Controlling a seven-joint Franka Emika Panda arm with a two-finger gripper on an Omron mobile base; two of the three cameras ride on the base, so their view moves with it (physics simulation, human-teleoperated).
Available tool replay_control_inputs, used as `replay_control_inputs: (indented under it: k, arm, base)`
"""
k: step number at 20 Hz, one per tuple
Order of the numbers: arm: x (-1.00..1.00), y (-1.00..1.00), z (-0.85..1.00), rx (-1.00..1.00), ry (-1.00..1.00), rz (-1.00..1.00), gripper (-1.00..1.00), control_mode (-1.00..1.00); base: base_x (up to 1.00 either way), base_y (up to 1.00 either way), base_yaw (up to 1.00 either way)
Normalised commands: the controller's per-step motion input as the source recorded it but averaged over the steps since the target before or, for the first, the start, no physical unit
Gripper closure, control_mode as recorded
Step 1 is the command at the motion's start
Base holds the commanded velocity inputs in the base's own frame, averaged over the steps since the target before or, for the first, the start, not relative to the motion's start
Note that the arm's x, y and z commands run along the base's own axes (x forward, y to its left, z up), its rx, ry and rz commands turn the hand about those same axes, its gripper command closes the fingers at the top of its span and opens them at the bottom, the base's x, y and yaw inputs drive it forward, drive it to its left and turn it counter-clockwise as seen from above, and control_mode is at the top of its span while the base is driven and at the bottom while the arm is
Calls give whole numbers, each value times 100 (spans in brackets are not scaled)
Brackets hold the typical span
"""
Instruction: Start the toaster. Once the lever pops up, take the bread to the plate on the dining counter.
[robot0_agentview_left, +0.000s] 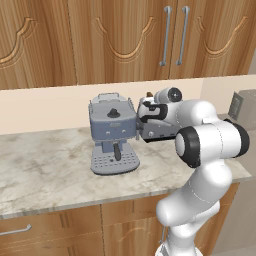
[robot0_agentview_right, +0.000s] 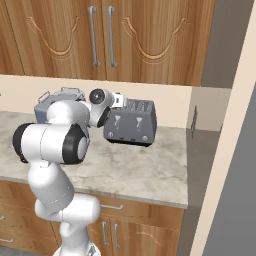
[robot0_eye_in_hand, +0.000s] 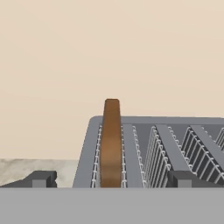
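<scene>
I have the gripper (robot0_eye_in_hand: 109, 179) spread wide with nothing between its tips, hovering just over the near end of the toaster (robot0_agentview_right: 131, 122), which sits on the marble worktop (robot0_agentview_right: 150, 170) beside the blue-grey espresso machine (robot0_agentview_left: 113, 134). What the coming move turns on is this: in the hand view the bread (robot0_eye_in_hand: 111, 144) stands on edge in the toaster's leftmost slot, straight ahead and between my two fingertips — its long edge runs away from the hand, along the slot, and its top pokes above the toaster's rim. From the base cameras the arm covers most of that end of the toaster, so I cannot make out the bread there. The two levers on the front face show in the right base view, but I cannot tell whether they are up or down.
</scene>
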Motion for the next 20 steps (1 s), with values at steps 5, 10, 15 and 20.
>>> replay_control_inputs:
  k: [5, 10, 15, 20]
  arm:
    - [1, 5, 0, 0, 0, 0, -100, -100]
    - [6, 0, 0, 0, 0, 0, -100, -100]
    - [22, 0, 0, 0, 0, 0, -100, -100]
    - [17, 0, 0, 0, 0, 0, -100, -100]
  base:
    - [0, 0, 0]
    - [0, 0, 0]
    - [0, 0, 0]
    - [0, 0, 0]
